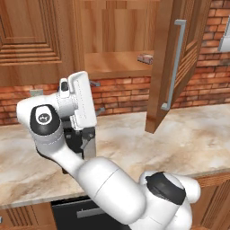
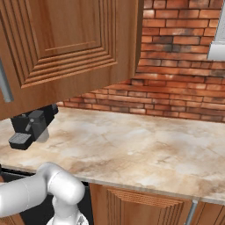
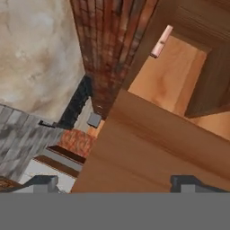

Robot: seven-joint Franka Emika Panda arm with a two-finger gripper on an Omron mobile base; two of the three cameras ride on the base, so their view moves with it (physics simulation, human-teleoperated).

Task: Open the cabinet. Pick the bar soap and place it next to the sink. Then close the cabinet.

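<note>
The cabinet (image 1: 117,63) stands open. Its door (image 1: 177,58) is swung out to the right, and the silver bar handle (image 1: 174,63) faces me. The bar soap (image 1: 146,58) lies on the wooden shelf near the right side of the opening. In the hand view it is a small pinkish block (image 3: 161,41) at the shelf's edge (image 3: 175,76). My gripper (image 1: 97,97) is open and holds nothing. It hangs below and left of the shelf, above the counter, with wood close in front of its fingertips (image 3: 42,182). The same door (image 2: 66,44) looms large in the right base view. The sink is out of view.
A black coffee machine (image 1: 81,139) (image 2: 30,125) stands on the marble counter (image 1: 179,143) against the brick wall (image 1: 121,96), just under my hand. A closed cabinet (image 1: 31,40) hangs to the left. A pale grey fixture (image 2: 217,39) is on the wall at far right.
</note>
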